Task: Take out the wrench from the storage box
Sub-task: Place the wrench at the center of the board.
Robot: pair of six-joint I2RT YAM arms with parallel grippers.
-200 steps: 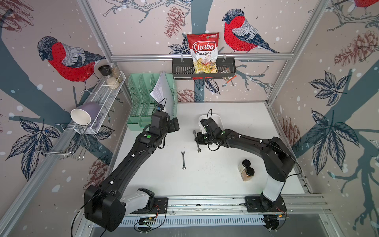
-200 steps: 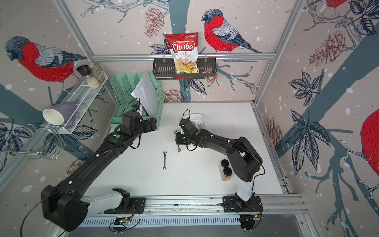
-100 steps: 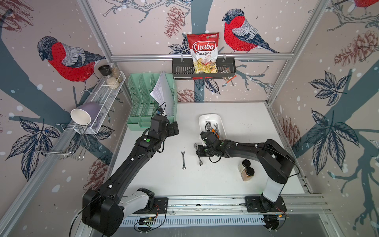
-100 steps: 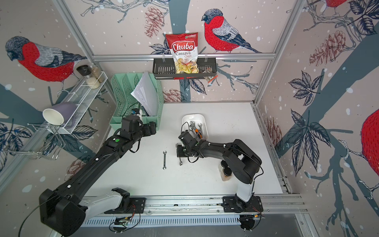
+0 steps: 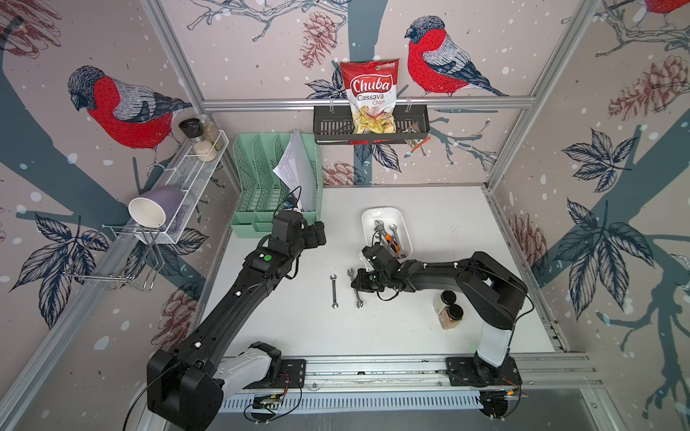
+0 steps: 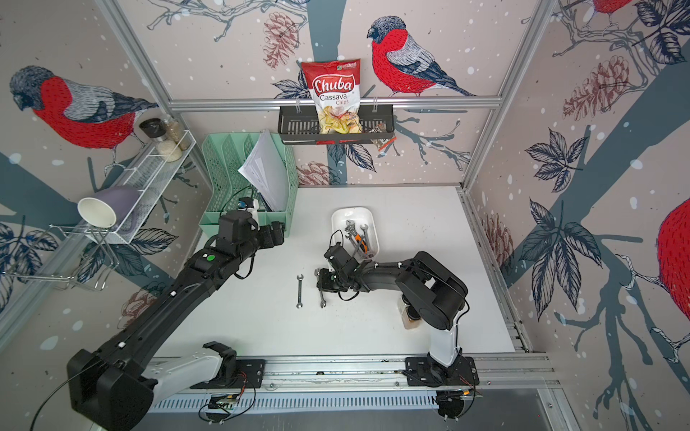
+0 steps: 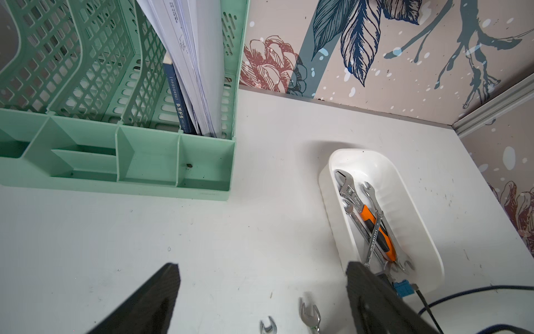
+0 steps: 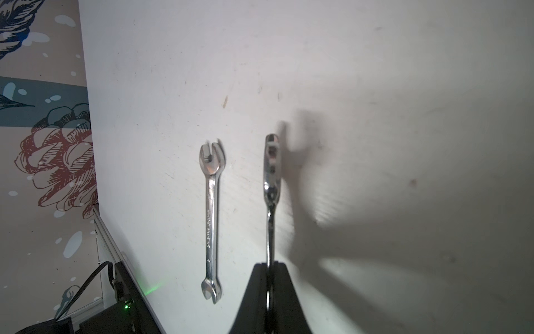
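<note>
The white storage box (image 5: 382, 215) (image 6: 352, 214) (image 7: 420, 222) stands at the table's back middle. It holds an orange-handled adjustable wrench (image 7: 366, 213) and other steel wrenches (image 7: 371, 199). My right gripper (image 5: 360, 285) (image 6: 325, 281) (image 8: 269, 264) is in front of the box, low over the table, shut on the shaft of a steel wrench (image 5: 357, 296) (image 6: 322, 298) (image 8: 271, 173). A second wrench (image 5: 333, 291) (image 6: 299, 292) (image 8: 212, 219) lies flat on the table just beside it. My left gripper (image 5: 317, 233) (image 6: 274, 233) (image 7: 263, 266) hangs open and empty by the green organiser.
A mint-green file organiser (image 5: 269, 186) with papers stands at the back left. Two spice jars (image 5: 448, 309) stand by my right arm's base. A black basket (image 5: 369, 128) with a chips bag hangs on the back wall. A wire shelf (image 5: 186, 175) with a mug is on the left wall.
My right gripper has carried the wrench from the box toward the front and down beside the wrench lying on the table. The left arm has drawn back slightly.
</note>
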